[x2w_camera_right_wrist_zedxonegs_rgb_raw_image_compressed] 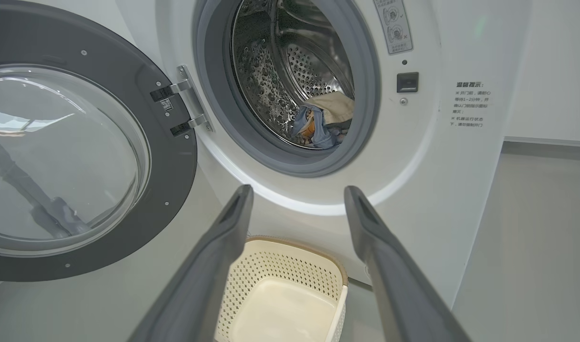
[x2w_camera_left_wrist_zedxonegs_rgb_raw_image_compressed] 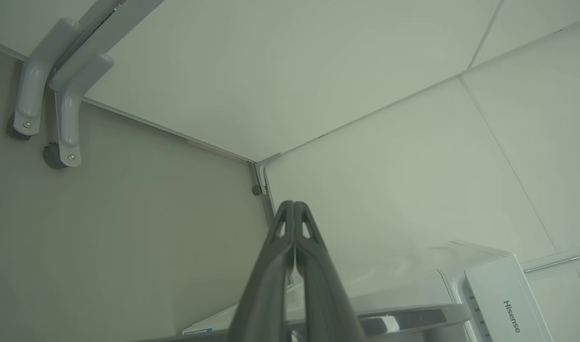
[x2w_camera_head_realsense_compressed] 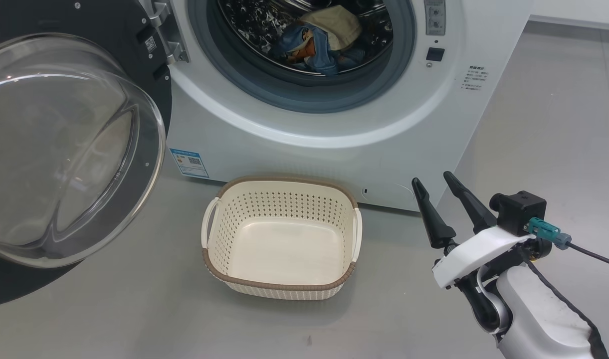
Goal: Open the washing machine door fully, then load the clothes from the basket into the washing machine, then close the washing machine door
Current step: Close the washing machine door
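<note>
Right wrist view: the right gripper (x2w_camera_right_wrist_zedxonegs_rgb_raw_image_compressed: 299, 190) is seen spread wide with nothing between its fingers, aimed at the lower front of the washing machine (x2w_camera_right_wrist_zedxonegs_rgb_raw_image_compressed: 461, 166), above the basket (x2w_camera_right_wrist_zedxonegs_rgb_raw_image_compressed: 280, 285). The left gripper (x2w_camera_left_wrist_zedxonegs_rgb_raw_image_compressed: 294, 205) is pressed together on nothing and pointed up toward a wall corner (x2w_camera_left_wrist_zedxonegs_rgb_raw_image_compressed: 259, 164), with the machine's top below it. The basket is found empty on the floor (x2w_camera_head_realsense_compressed: 134, 309) just before the machine, and the clothes (x2w_camera_head_realsense_compressed: 319, 45) are lying inside the drum (x2w_camera_head_realsense_compressed: 254, 20), so loading is judged done and only closing is judged left. The washing machine door (x2w_camera_head_realsense_compressed: 109, 30) is swung wide on its hinge (x2w_camera_head_realsense_compressed: 172, 47) at the opening's left edge, well apart from the right gripper, to its left across the basket. The left arm is judged nearer; a rightward push on the door's free edge would be called for
</note>
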Tool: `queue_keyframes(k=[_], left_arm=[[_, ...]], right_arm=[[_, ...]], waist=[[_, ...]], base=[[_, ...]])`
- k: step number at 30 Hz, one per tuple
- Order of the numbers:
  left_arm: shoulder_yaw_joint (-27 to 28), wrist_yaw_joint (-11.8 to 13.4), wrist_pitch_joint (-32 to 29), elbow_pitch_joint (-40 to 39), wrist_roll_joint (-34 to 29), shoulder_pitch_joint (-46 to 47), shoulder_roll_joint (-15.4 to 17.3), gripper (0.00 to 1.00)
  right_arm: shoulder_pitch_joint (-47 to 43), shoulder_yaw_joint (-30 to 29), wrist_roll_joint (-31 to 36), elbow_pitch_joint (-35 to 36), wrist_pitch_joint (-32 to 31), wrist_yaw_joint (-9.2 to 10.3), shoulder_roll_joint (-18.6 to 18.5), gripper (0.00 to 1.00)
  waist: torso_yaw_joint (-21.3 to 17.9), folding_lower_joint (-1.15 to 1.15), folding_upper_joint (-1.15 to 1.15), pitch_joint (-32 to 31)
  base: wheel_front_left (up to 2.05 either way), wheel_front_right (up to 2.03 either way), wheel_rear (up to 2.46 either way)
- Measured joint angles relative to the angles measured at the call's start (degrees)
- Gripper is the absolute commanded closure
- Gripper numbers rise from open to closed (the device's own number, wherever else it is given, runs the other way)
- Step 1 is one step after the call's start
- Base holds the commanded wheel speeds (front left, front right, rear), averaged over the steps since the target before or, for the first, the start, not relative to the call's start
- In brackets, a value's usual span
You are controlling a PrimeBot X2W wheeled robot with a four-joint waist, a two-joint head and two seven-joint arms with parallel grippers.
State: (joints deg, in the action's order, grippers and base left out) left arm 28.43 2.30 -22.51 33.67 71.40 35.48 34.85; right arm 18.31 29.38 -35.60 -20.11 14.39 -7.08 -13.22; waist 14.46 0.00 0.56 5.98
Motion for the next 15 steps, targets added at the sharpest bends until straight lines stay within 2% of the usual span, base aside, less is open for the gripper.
queue_keyframes(k=[7,15], left_arm=[[-2.03,0.9,-3.87,3.69,0.64,1.17,0.02,1.0],[-4.99,0.55,-9.02,5.11,0.77,2.25,0.1,1.0]], right_arm=[[0.06,-0.7,0.04,-0.2,0.0,0.0,-0.2,0.0],[0.14,-0.86,0.04,-0.58,0.0,0.0,-0.18,0.0]], waist=[[-0.74,0.0,0.0,0.76],[-0.67,0.0,0.0,0.47]], base=[[0.0,0.0,0.0],[0.0,0.0,0.0]])
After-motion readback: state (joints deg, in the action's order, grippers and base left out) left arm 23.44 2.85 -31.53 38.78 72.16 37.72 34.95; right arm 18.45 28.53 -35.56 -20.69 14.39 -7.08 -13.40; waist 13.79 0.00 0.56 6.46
